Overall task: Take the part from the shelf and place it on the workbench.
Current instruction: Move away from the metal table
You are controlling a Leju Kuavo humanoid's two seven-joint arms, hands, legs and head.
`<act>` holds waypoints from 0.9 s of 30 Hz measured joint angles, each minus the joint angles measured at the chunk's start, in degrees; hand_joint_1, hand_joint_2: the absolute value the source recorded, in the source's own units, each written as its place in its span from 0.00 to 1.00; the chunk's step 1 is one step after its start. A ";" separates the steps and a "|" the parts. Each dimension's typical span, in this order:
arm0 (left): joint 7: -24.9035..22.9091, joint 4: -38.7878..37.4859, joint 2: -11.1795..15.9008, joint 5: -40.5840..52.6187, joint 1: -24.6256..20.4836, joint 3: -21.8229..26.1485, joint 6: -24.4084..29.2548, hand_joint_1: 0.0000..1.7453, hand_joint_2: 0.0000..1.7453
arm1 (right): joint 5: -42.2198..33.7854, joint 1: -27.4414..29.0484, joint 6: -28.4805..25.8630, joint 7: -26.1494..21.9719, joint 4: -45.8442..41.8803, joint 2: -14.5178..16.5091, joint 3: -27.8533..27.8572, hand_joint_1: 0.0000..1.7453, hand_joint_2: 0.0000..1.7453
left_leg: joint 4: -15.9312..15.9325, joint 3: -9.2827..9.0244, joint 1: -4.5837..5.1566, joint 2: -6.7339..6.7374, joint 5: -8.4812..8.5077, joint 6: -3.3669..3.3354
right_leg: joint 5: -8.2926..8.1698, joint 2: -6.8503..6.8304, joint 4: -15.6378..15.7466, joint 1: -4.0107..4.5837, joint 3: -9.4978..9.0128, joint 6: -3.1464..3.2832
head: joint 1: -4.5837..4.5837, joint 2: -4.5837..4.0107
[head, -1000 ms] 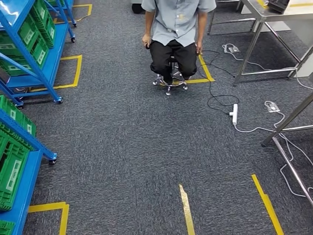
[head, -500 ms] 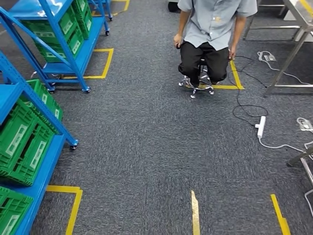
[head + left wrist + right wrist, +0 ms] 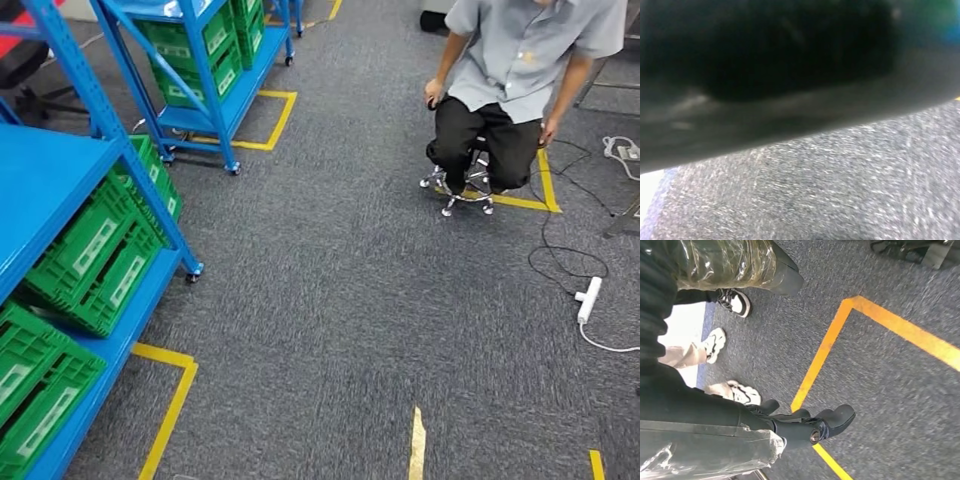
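Right hand (image 3: 817,425): hangs low over the carpet (image 3: 340,300), fingers loosely spread, nothing in them; probably idle because nothing has been picked up.
Left hand: its wrist camera gives a dark blur above carpet; I cannot tell how the fingers lie.
Floor tape (image 3: 170,405): a yellow corner beside the near shelf's foot, likely marking its parking bay.
Near shelf (image 3: 45,190): blue, on castors, at the robot's left.
Green crates (image 3: 98,265): stacked on the lower tiers, labelled sides toward the aisle, probably for easy reach.
Part: not made out; crate contents are hidden from this angle. Presumably it is on a shelf, not yet taken.
Person (image 3: 513,80): sits on a wheeled stool (image 3: 468,185) well beyond, clear of the aisle.
View difference: the right wrist view adds shoes (image 3: 715,342) of bystanders close by; the head view gives the shelf layout.
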State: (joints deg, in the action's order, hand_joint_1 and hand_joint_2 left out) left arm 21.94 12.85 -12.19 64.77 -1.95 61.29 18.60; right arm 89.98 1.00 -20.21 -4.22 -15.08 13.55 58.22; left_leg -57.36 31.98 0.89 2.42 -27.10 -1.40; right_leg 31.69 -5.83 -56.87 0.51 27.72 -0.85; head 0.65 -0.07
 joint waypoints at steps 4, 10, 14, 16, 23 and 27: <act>0.01 0.00 0.04 0.04 0.06 0.06 -0.05 0.00 0.00 | 0.00 0.11 -0.06 0.37 0.26 -0.27 -0.40 0.00 1.00 | 0.62 -0.29 -0.48 -2.19 0.37 -0.86 | 5.61 5.23 -11.19 -0.52 5.45 -0.96 | -0.31 0.00; -0.09 0.00 0.03 0.08 0.09 0.08 -0.21 0.00 0.00 | -0.01 0.31 0.24 0.56 0.48 -0.90 -0.73 0.00 1.00 | 0.34 -0.88 -0.77 -6.45 -0.04 -0.35 | -0.80 7.73 -6.63 -1.58 5.54 -1.87 | -0.40 0.00; -0.12 0.00 0.08 0.11 0.16 0.35 -0.37 0.00 0.00 | -0.02 0.20 0.72 0.57 0.79 -1.01 -0.78 0.00 1.00 | -0.22 -0.09 -0.95 -8.77 -0.02 1.04 | -2.05 9.84 -0.96 -1.86 2.68 -0.98 | -0.46 0.00; -0.12 0.00 0.15 0.18 0.36 0.58 -0.37 0.00 0.00 | -0.01 0.17 0.81 0.57 0.85 -1.04 -0.78 0.00 1.00 | -0.85 0.31 -1.05 -8.24 -0.48 1.59 | -2.22 8.63 -0.77 -1.87 2.55 -0.29 | -0.42 0.00; 0.13 0.00 0.21 0.28 0.26 0.96 -0.47 0.00 0.00 | 0.00 0.30 0.83 0.56 0.96 -1.25 -0.78 0.00 1.00 | -14.27 6.63 -1.16 -3.02 -5.59 2.36 | -1.78 3.10 -0.56 -1.46 2.12 0.79 | 0.23 0.00; 0.19 0.00 0.26 0.56 0.05 1.07 -0.57 0.00 0.00 | 0.00 0.12 1.01 0.56 1.13 -1.27 -0.85 0.00 1.00 | -2.06 0.52 -0.43 1.34 -0.33 1.33 | -1.10 0.76 -0.66 -1.01 1.46 0.16 | 0.24 0.00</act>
State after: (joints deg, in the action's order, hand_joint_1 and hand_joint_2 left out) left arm 22.12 12.85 -11.93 65.33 -1.90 62.36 18.03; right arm 89.99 1.12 -19.20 -3.66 -13.96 12.27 57.37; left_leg -59.42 32.50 0.47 3.77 -27.43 -0.07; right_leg 30.60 -5.06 -57.53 -0.51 29.19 -0.69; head 0.89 -0.07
